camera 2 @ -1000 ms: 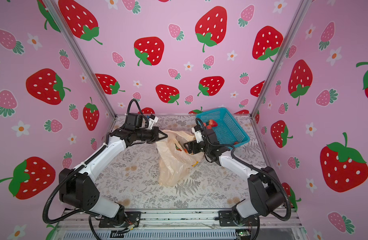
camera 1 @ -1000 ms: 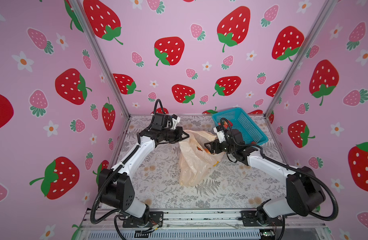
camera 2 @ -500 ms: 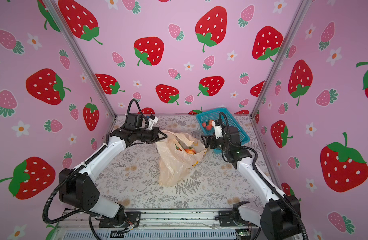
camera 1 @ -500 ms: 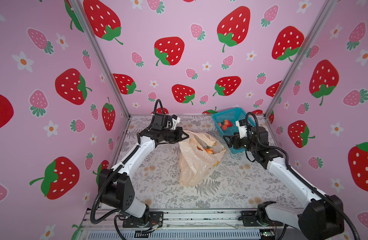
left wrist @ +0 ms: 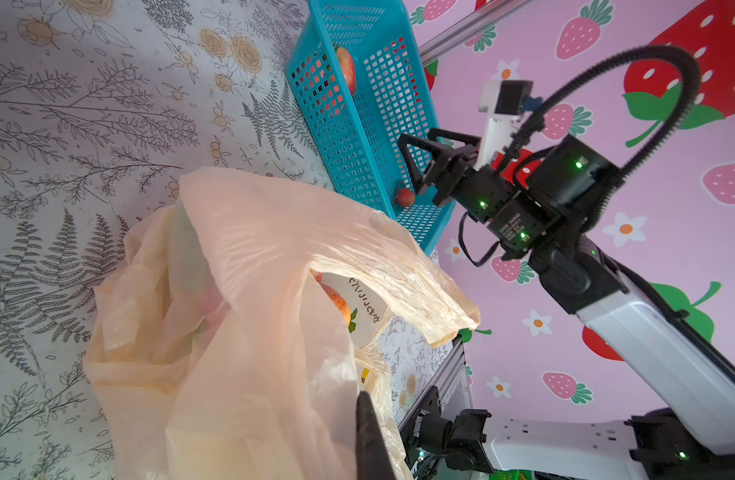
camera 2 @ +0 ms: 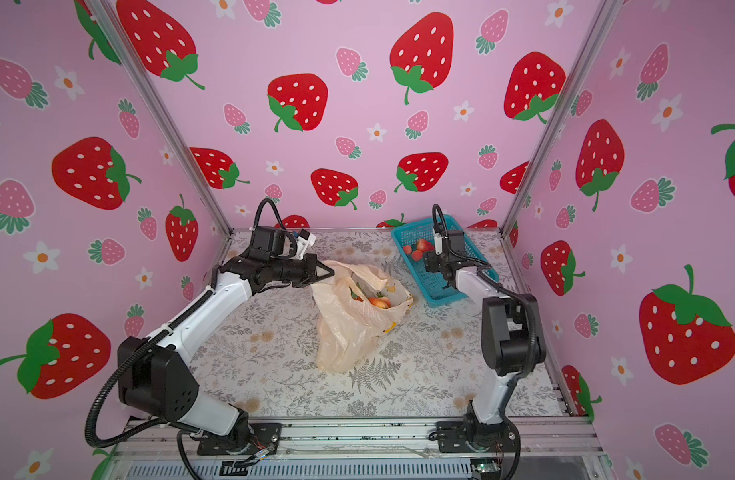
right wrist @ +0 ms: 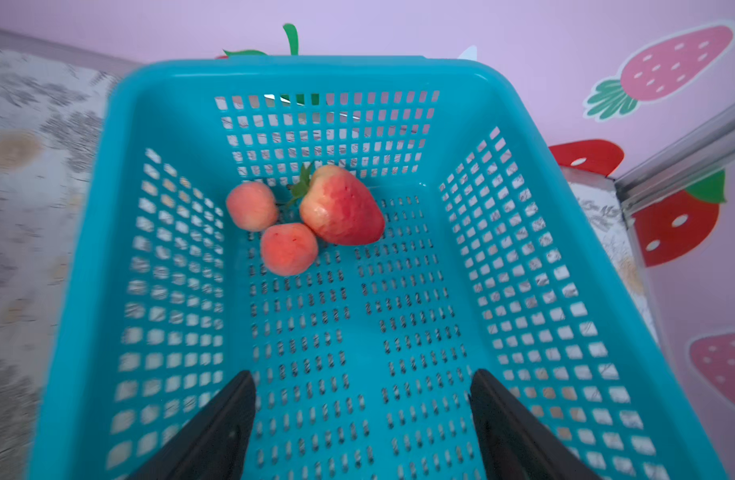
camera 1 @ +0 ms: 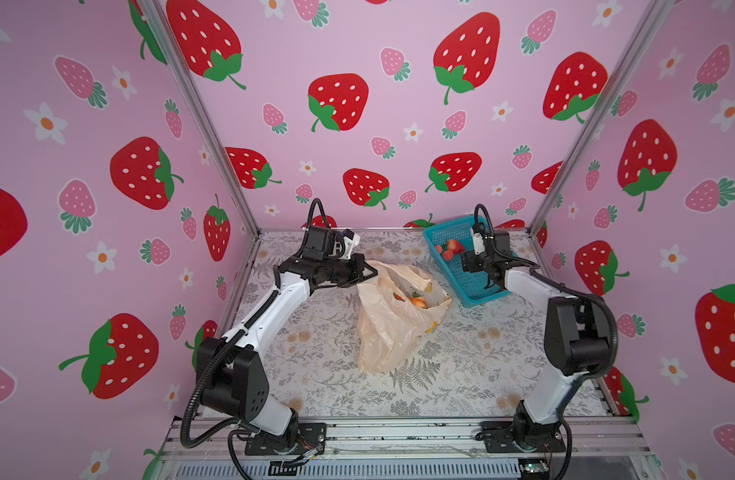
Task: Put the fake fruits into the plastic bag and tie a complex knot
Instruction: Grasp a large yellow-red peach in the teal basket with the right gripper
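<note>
Inside the bag [camera 1: 382, 332], its rim pinched by the left gripper [camera 1: 373, 272], fruits [camera 1: 417, 301] lie mostly hidden; the spread right gripper [right wrist: 361, 374] hangs over the bare half of the basket [right wrist: 87, 249].

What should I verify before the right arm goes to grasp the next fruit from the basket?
Bag mouth held open: ok, left gripper is shut on the plastic bag rim.
Jaws ready: ok, right gripper stands open above the blue basket.
Fruit left to fetch: ok, a strawberry and two round fruits lie at its far end.
Target isolated: not ok, the three touch.
Room left inside the bag: cannot tell.
</note>
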